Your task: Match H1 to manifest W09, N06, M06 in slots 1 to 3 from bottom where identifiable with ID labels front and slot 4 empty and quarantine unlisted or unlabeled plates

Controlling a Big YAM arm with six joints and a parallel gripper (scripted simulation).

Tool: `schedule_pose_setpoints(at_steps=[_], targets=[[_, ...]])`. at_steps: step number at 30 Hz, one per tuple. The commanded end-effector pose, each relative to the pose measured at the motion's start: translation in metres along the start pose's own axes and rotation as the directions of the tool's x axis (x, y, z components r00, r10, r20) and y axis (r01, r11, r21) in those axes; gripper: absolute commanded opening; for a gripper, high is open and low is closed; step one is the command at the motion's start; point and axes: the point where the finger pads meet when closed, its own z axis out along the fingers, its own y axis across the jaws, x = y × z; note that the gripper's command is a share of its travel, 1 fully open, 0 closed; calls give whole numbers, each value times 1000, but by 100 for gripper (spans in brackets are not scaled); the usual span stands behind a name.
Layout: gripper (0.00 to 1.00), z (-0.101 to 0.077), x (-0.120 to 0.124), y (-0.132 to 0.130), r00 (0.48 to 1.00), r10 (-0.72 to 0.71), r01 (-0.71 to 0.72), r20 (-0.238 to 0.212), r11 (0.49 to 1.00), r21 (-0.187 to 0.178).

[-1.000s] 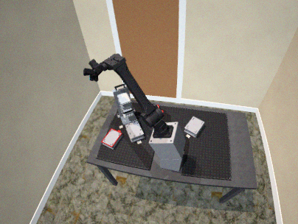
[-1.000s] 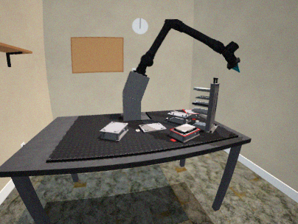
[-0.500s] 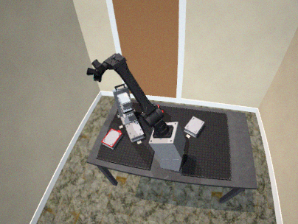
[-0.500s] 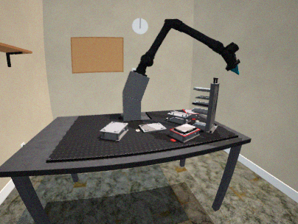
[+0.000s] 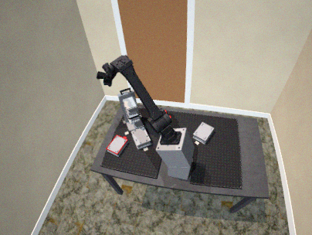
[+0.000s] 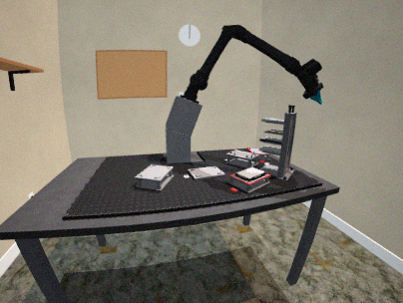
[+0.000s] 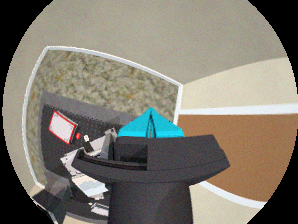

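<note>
The gripper (image 6: 316,98) hung high in the air with its blue fingertips pressed shut together, and it held nothing; in the exterior view it was at about 1 o'clock from the plate hotel (image 6: 287,145), above it and well apart from it. The black arm (image 6: 259,45) reached out long from its grey pedestal (image 6: 180,131).

The plate hotel stood near the edge of the black mat (image 6: 100,186), with thin shelves sticking out from a grey post; the pictures were too small to tell which shelves had plates, and no labels could be read. Just beside the hotel lay a plate in a red-edged nest (image 6: 249,177). At about 9 o'clock from that, in the exterior view, a flat grey nest (image 6: 205,171) lay on the mat, and farther the same way sat a grey plate block (image 6: 155,176), well apart from the hotel. Another nest with something on it (image 6: 244,156) sat behind the red one.

The step in hand looked like a trip down to the hotel for a look or a pick. To do it well, the gripper should open its fingers before it gets near; it should come at a shelf from the front, level with it; it should go slowly, so it does not bump the post or knock a plate crooked.
</note>
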Motion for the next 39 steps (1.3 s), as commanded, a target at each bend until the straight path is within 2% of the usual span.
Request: schedule_pose_setpoints(at_steps=[1, 2, 3, 4, 7, 9, 11, 13, 17, 19, 22, 30, 33, 36, 37, 39], targets=[[0, -6, 6, -13, 1000, -19, 18, 13, 999, 31], [0, -6, 6, -13, 1000, -19, 18, 13, 999, 31], [0, -8, -9, -1, 1000, 18, -18, 2, 1000, 11], [0, -12, -11, -3, 999, 36, -36, -7, 999, 16], [0, -24, 2, -19, 993, 107, -105, -48, 993, 50], [0, -28, 2, -30, 987, 146, -142, -63, 987, 71], [0, -25, 23, -17, 981, 171, -167, -91, 985, 53], [0, -24, 28, -20, 984, 161, -156, -72, 986, 63], [0, -20, 49, -16, 984, 157, -153, -84, 987, 53], [0, -20, 49, -16, 984, 157, -153, -84, 987, 53], [0, -16, 68, -12, 984, 153, -149, -96, 988, 43], [0, -24, 92, -13, 984, 151, -147, -95, 988, 45], [0, -36, 94, -14, 960, 242, -235, -138, 970, 64], [0, -37, 94, -12, 954, 261, -254, -147, 965, 67], [0, -31, 83, -5, 952, 267, -262, -148, 964, 55], [0, -36, 89, -16, 936, 312, -302, -165, 950, 84]])
